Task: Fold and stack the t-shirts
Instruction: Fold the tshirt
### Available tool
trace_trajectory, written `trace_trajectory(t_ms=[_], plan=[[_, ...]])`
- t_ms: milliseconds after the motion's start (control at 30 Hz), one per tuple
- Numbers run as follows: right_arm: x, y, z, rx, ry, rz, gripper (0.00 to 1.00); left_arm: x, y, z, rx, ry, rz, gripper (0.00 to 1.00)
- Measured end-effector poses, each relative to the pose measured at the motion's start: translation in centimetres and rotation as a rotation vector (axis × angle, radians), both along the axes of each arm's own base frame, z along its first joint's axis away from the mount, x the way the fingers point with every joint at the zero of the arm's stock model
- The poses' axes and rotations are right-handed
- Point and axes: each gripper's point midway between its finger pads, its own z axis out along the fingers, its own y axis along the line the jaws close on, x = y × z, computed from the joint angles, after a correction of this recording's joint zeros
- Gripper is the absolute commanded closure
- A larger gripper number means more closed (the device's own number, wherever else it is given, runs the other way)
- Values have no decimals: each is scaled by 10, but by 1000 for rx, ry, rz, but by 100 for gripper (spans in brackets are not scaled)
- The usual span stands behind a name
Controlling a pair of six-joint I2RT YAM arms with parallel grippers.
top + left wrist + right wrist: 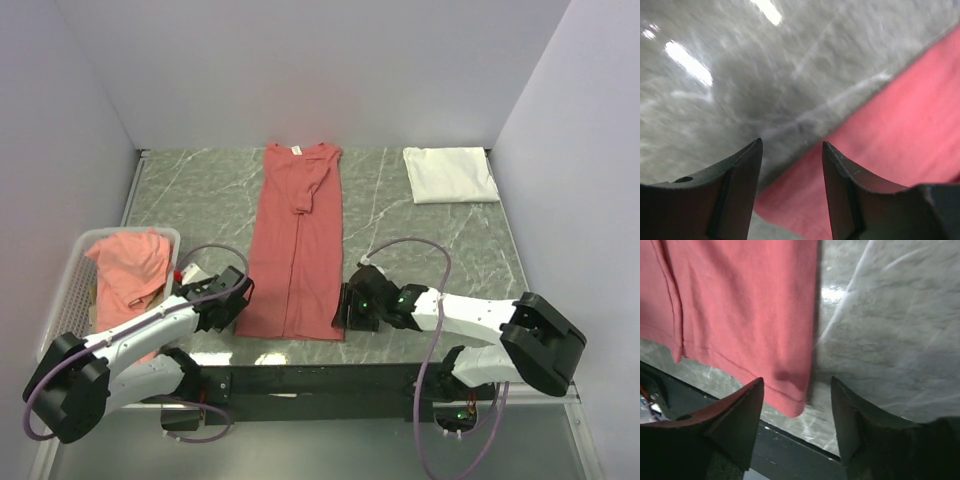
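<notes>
A salmon t-shirt (298, 240) lies flat in the middle of the table, both sides folded in to a long narrow strip, collar at the far end. A folded white t-shirt (450, 174) lies at the far right. More salmon shirts (130, 265) sit in the basket. My left gripper (243, 296) is open and empty, low at the strip's near left corner (805, 200). My right gripper (345, 308) is open and empty at the strip's near right corner (790, 395), which lies between its jaws in the right wrist view.
A white mesh basket (72, 275) stands at the left edge of the table. The table's near edge (790, 440) runs just under the shirt's hem. White walls close in the table on three sides.
</notes>
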Motion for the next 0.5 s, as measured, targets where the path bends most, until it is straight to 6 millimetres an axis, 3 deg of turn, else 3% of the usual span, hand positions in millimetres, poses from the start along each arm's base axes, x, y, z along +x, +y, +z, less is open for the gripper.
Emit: trace_trajectory(t_ms=[67,133,167,233,400,500], plan=[[-3,5,-3,2,7,-2,43,-3,-8,0,-16,-9,-15,43],[-5,13,-5,12,5,3,58,-6,-15,1,-23,-17,-33,44],[-7,16,-7,12,10,6,73,-7,-18,1,-28,-20,-41,45],[-10,19,-12,9,19,8,83,-13,-25,1,-43,-24,-59,50],[-8,15,-14,-23,16,-6,87,-29,-39,-2,-75,-5,-118,73],[-7,2,-14,-75,0,-8,87,-39,-50,-4,-98,16,-161,84]])
